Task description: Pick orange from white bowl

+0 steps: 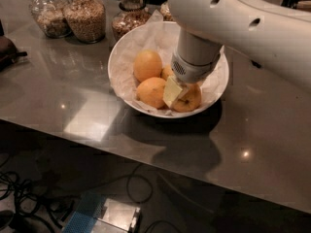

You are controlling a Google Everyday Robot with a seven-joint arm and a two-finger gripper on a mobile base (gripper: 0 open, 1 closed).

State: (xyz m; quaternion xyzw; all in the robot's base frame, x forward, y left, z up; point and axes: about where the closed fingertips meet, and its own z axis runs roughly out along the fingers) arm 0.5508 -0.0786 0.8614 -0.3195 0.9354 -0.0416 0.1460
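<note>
The white bowl, lined with crumpled white paper, sits on the grey countertop and holds several oranges. My gripper reaches down into the bowl from the big white arm at the upper right. It is at the left side of the front-right orange, touching it. That orange has a small dark mark on its skin. Another orange lies at the front left, one behind it, and a fourth is mostly hidden behind the wrist.
Four glass jars of grains stand behind the bowl. A dark object lies at the counter's left edge. The counter's front edge runs below the bowl, with cables and a metal box on the floor.
</note>
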